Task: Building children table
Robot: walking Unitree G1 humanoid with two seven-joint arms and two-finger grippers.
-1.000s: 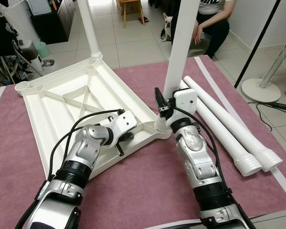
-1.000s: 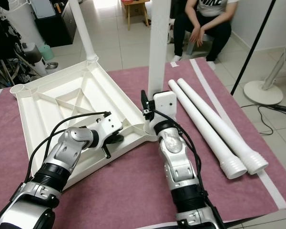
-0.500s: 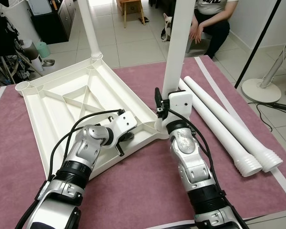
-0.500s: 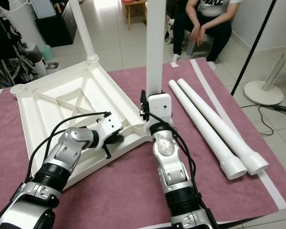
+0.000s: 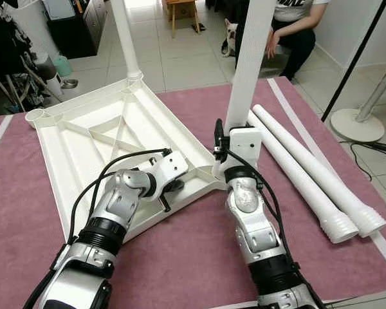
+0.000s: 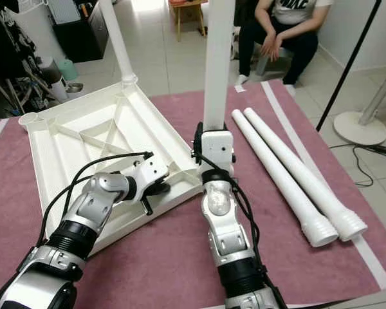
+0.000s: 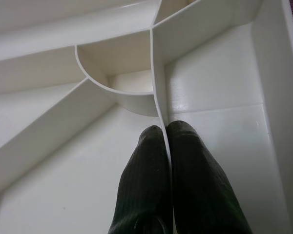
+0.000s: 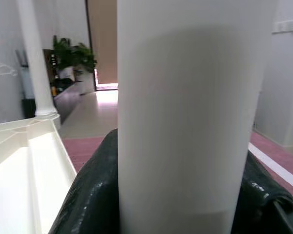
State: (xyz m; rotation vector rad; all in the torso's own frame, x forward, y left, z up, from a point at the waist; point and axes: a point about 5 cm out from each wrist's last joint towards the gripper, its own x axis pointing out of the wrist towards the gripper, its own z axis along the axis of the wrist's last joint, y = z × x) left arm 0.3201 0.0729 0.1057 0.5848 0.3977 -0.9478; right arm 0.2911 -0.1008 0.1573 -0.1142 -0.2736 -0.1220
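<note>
Holding a white table leg (image 5: 248,71) upright at the near corner socket of the upturned white tabletop (image 5: 83,138), the right claw (image 8: 176,195) has its two black fingers closed round the tube. Left claw (image 7: 167,161) is pinched shut on a thin rib of the tabletop's underside, close to that corner, steadying the piece. Tabletop lies upside down on the maroon-covered worktop (image 5: 180,257).

- One leg (image 5: 127,45) already stands in the far corner socket.
- Two spare legs (image 5: 309,170) lie side by side on the worktop, to the right of the right arm.
- A seated person (image 5: 289,29) and a small dog (image 5: 230,29) are on the tiled floor beyond.

Risks, as judged:
- Leg may be slightly off vertical; pushing or twisting then could jam it in the socket.
- Thin rib gives a poor hold; the tabletop could slide or lift if the leg is forced.
- A tilting tabletop could also disturb the seated far leg.
</note>
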